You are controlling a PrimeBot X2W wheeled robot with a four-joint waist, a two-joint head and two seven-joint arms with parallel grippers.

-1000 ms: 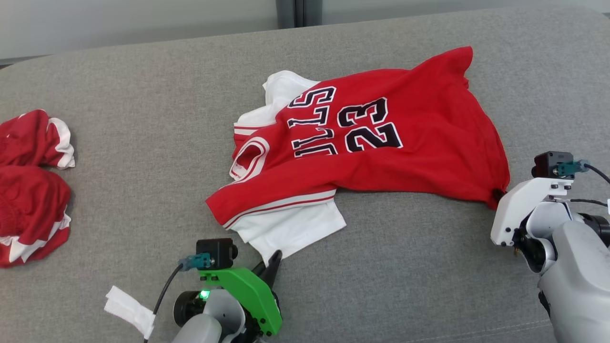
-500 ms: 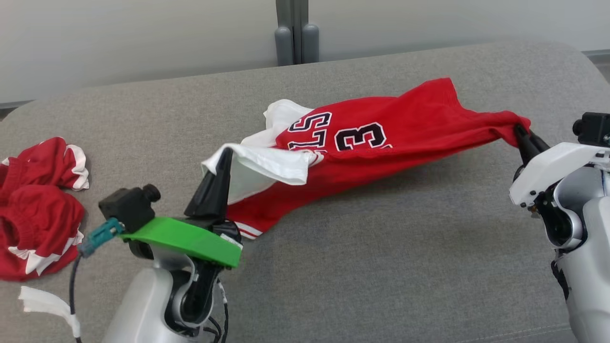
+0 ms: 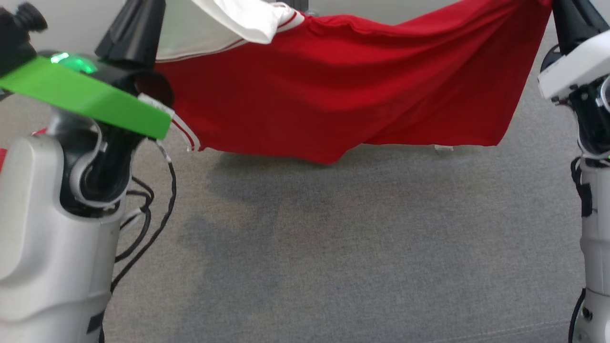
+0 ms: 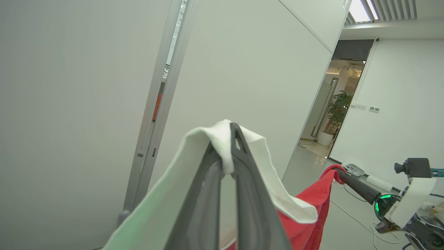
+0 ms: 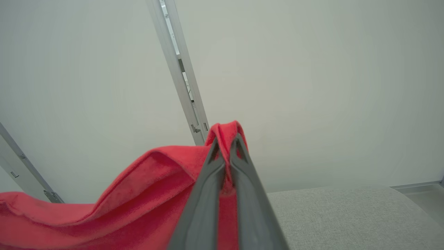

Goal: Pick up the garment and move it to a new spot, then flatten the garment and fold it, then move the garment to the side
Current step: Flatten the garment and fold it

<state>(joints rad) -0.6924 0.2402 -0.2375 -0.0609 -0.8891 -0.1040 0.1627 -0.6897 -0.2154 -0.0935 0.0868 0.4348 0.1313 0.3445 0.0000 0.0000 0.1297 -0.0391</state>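
The garment (image 3: 343,95), a red jersey with white sleeves, hangs in the air above the grey cushion (image 3: 333,247), stretched between both arms. Its lower edge sags toward the cushion, apart from it. My left gripper (image 4: 227,152) is shut on a white sleeve fold, and its dark fingers (image 3: 133,33) rise at the upper left of the head view. My right gripper (image 5: 225,146) is shut on a bunched red corner of the garment (image 5: 138,194), with its fingers (image 3: 572,21) at the upper right. In the left wrist view the right gripper (image 4: 341,173) pinches the red corner.
Black cables (image 3: 152,209) hang beside the left forearm over the cushion. A pale panelled wall (image 5: 312,86) stands behind the cushion. A doorway with a potted plant (image 4: 338,107) lies beyond the right arm.
Both grippers have risen, carrying the jersey off the cushion, so it now hangs spread between them. The head camera has shifted too.
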